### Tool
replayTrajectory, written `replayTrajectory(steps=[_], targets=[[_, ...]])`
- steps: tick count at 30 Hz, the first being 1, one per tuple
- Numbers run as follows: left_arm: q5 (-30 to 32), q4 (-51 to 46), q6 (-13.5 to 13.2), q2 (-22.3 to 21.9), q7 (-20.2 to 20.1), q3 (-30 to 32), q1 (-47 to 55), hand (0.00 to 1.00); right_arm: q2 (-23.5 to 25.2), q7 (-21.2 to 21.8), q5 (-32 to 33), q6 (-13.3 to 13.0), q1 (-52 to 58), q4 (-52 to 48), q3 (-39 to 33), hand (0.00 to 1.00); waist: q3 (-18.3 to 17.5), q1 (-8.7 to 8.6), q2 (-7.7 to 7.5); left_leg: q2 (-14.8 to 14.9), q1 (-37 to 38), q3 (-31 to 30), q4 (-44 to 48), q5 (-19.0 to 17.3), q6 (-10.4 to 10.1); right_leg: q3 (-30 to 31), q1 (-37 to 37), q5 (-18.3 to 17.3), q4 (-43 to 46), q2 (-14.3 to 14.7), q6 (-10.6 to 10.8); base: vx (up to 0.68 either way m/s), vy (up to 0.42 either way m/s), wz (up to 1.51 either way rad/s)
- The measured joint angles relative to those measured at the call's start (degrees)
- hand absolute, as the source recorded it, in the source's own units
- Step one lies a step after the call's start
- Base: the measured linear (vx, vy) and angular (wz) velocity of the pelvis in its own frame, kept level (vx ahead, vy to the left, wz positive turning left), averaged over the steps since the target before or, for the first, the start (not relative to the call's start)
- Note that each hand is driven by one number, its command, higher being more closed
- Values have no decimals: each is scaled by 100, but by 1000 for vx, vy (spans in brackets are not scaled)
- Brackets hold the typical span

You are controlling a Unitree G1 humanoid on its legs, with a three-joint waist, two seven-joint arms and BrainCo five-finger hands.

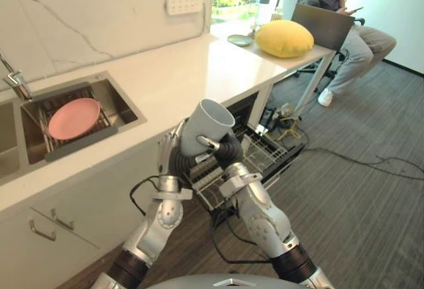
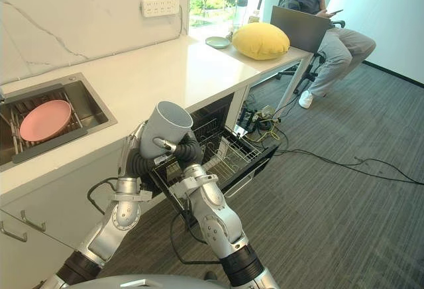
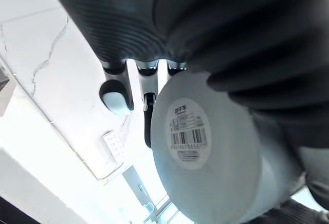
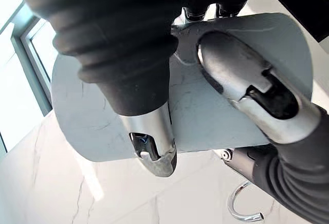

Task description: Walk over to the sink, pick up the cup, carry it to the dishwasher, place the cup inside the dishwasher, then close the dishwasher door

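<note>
White stone panelling with grey veins [image 1: 99, 17] backs a long pale, smooth bench [image 1: 179, 77]. A white socket strip [image 1: 184, 4] is fixed to the panelling. Set into the bench is a brushed steel sink [image 1: 122, 107], where a round matte pink plate [image 1: 74, 118] lies on a dark slatted drainer [image 1: 83, 143] beside a chrome tap [image 1: 16, 80].

At the far end of the bench sit a plump yellow cushion [image 1: 284, 38], a small pale green dish [image 1: 239, 40] and an open grey laptop [image 1: 322, 25]. A seated person [image 1: 358, 37] is just beyond them, above ribbed grey carpet [image 1: 358, 203].

The matte grey tapered cup [image 1: 211, 123] is in the air just off the bench's front edge, with its open mouth tilted upward. Both hands hold it. The left hand [image 1: 169, 146] cradles its lower side, with bent fingers against the wall. The right hand [image 1: 225, 151] clamps it from the other side, its silver fingers [image 4: 247, 85] curled across the smooth wall.

On the cup's flat base is a round white sticker [image 3: 189, 136] with a barcode and small print.

Below and behind the hands, a wire dishwasher rack [image 1: 268, 153] is drawn out from under the bench. Slim metal drawer handles [image 1: 42, 231] line the cabinet front under the sink.
</note>
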Motion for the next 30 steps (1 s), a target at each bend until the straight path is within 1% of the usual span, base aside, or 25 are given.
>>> replayTrajectory(steps=[7, 13, 14, 19, 22, 27, 30], targets=[[1, 139, 5, 9, 123, -62, 1, 100, -52, 13, -3, 11, 0, 7, -3, 100, -2, -2, -2, -1, -5, -5, -12, 0, 0, -11, 5, 3, -23, 0, 3, 0, 0, 0], [0, 175, 4, 11, 217, -99, 114, 100, -216, 173, 0, 164, 0, 9, -2, 100, -11, -33, -3, 0, -20, -33, -19, 12, -1, -69, 5, 2, -30, -2, 2, -26, -21, 2], [-2, 175, 3, 8, 279, -107, 138, 0, -215, 228, 0, 174, 0, 17, 0, 100, -28, -40, -6, 0, -29, -51, -21, 17, -3, -91, 5, 2, -36, -2, 2, -25, -26, 7], [-195, 174, -1, 6, 322, -104, 174, 0, -213, 326, 5, 174, 0, 51, 0, 100, -64, -31, -5, 5, -50, -102, -29, 40, -12, -124, 6, 2, -45, -2, 1, -30, -27, 6], [-326, 175, 1, -1, 334, -98, 293, 0, -201, 491, 27, 173, 1, 275, 17, 100, -108, -37, -8, 6, -48, -86, -39, 42, -13, -125, -5, 4, -46, 0, -2, -36, -23, -2], [-478, 167, -14, -38, 347, -60, 314, 0, -190, 491, 207, 143, 2, 296, 18, 100, -113, -32, -9, 3, -7, -64, -133, 89, -13, -122, -2, 14, -56, 2, -15, -39, -21, -2], [-546, 119, -32, -73, 350, -31, 314, 0, -92, 474, 377, 68, 55, 297, -55, 100, -114, -33, -7, 3, 5, -69, -170, 108, -16, -130, -1, 19, -64, 8, -7, -21, -17, 1]])
